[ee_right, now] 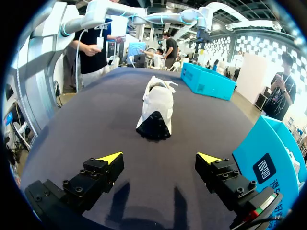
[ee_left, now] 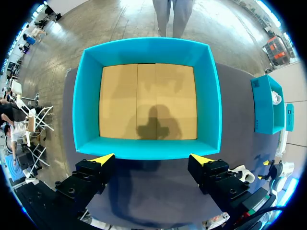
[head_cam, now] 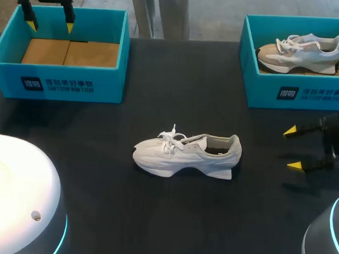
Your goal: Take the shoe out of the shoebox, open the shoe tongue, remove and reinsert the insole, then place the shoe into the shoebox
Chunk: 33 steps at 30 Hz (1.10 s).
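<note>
One white shoe [head_cam: 186, 155] stands on its sole mid-counter [head_cam: 96, 203], toe toward 9 o'clock. Right gripper [head_cam: 297, 149] at its 3 o'clock, well apart, fingers spread, holding nothing. Left shoebox [head_cam: 57, 80] at 10 o'clock, left gripper [head_cam: 49, 19] spread above it. Right shoebox [head_cam: 298, 94] at 2 o'clock holds a second shoe [head_cam: 301, 50]

There are two teal shoeboxes [head_cam: 58, 68] [head_cam: 263, 92], two shoes [head_cam: 185, 154] [head_cam: 301, 51] and two end effectors [head_cam: 50, 23] [head_cam: 292, 149].
</note>
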Motion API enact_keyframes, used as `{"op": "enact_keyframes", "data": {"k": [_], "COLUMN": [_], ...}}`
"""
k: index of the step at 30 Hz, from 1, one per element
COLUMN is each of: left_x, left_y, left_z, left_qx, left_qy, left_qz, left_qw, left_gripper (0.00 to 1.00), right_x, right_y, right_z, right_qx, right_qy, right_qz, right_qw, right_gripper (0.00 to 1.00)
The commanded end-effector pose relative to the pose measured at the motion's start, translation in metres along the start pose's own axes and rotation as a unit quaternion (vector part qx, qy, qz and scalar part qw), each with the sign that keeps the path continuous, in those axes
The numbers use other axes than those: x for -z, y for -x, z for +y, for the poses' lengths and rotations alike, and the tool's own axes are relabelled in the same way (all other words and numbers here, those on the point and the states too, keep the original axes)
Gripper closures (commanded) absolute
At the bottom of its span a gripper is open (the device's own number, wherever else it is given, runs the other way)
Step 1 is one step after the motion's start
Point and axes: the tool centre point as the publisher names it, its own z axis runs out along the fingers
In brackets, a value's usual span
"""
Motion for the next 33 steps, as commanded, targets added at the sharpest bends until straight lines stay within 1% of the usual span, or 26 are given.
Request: {"op": "enact_keyframes", "data": {"k": [1, 27, 30, 33], "left_x": [0.0, 0.0, 0.0, 0.0], "left_y": [0.0, 0.0, 0.0, 0.0], "left_z": [0.0, 0.0, 0.0, 0.0], "left_qx": [0.0, 0.0, 0.0, 0.0], "left_qy": [0.0, 0.0, 0.0, 0.0], "left_qz": [0.0, 0.0, 0.0, 0.0], "left_qw": [1.0, 1.0, 1.0, 1.0], "left_gripper": [0.0, 0.0, 0.0, 0.0], "right_x": [0.0, 0.0, -0.008, -0.018], "right_y": [0.0, 0.0, -0.001, -0.002], "right_z": [0.0, 0.0, 0.004, 0.013], "right_qx": [0.0, 0.0, -0.004, -0.003], "right_qy": [-0.001, -0.001, -0.015, -0.013], "right_qz": [0.0, 0.0, 0.0, -0.003], "right_qw": [1.0, 1.0, 1.0, 1.0], "right_gripper": [0.0, 0.0, 0.0, 0.0]}}
